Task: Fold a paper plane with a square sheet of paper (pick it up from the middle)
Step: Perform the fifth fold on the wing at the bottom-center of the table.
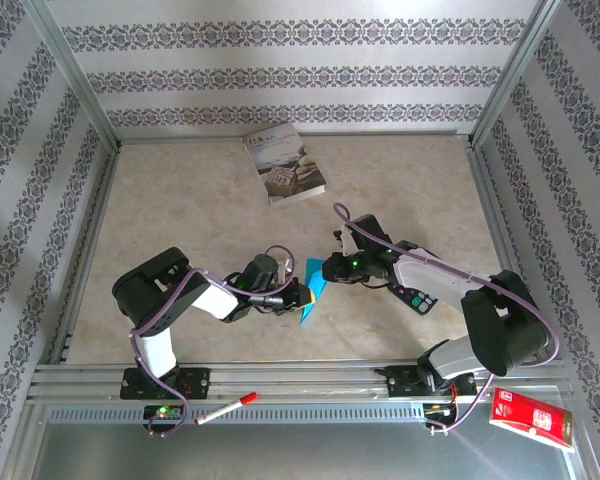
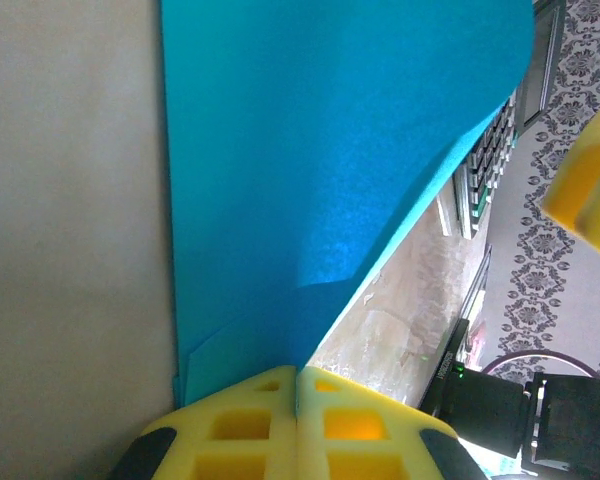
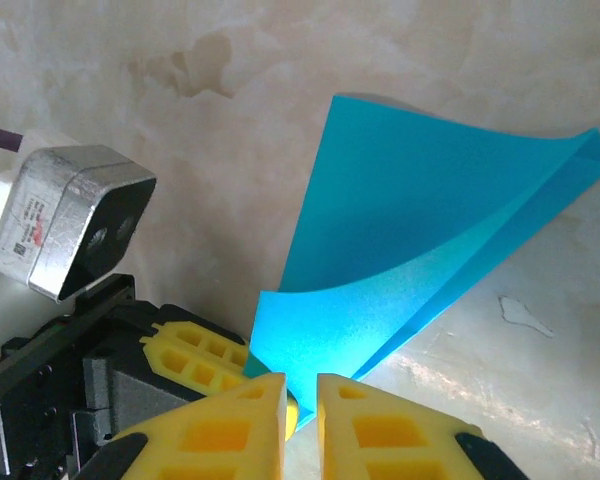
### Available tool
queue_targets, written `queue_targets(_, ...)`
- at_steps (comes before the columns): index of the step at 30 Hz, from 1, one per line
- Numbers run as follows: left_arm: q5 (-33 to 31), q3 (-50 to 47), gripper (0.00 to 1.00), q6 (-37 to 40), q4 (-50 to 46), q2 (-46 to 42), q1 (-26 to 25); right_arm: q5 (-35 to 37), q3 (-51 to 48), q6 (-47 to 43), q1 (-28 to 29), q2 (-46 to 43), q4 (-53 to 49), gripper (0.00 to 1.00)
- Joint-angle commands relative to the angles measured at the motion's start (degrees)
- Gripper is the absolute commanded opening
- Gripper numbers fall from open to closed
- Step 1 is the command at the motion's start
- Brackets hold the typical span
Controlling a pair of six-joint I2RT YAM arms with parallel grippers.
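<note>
A: Two grippers are recorded meeting over the middle of the table (image 1: 180,200). The teal-blue sheet (image 1: 314,288) is held up between them, well apart from the printed book (image 1: 285,166) at the far side. How is the sheet gripped?

B: The left gripper (image 2: 298,388) is pressed fully together, and one edge of the sheet is pinched in the seam between its yellow pads (image 2: 242,425). The paper is already doubled over: layered edges are noted along one side, and the shape tapers toward one end.

A: And the right gripper (image 3: 302,388)?

B: Its jaws are drawn almost together, with a narrow slit left between them. A corner of the sheet lies at the mouth of that slit. Whether the paper is actually nipped cannot be told.

A: Which step is judged to be in hand?

B: A middle fold. The sheet is creased but no slim dart is formed, so the plane is taken as unfinished. A second hold on the free corner appears to be sought.

A: What is called for next?

B: A firm nip by the right gripper is needed first. The corner should then be carried across to the matching edge, with the left pinch kept as the anchor, and the crease pressed flat against the table. Thin paper may slip or buckle if it is pulled unevenly.
</note>
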Motion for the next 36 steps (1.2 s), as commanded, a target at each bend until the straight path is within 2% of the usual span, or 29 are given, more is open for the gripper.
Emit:
queue_targets(1, -1.1, -1.5, 0.00, -2.2, 4.0, 1.3, 1.1, -0.8, 0.5, 0.2, 1.2, 1.2, 3.0, 0.14)
queue_targets(17, -2.3, -4.2, 0.00, -5.4, 6.3, 2.5, 1.4, 0.3, 3.6, -0.6, 3.8, 9.2, 5.1, 0.09)
queue_targets(36, -3.9, -4.7, 0.00, -7.2, 3.0, 3.0, 1.4, 1.9, 6.1, -2.9, 4.0, 15.2, 5.8, 0.07)
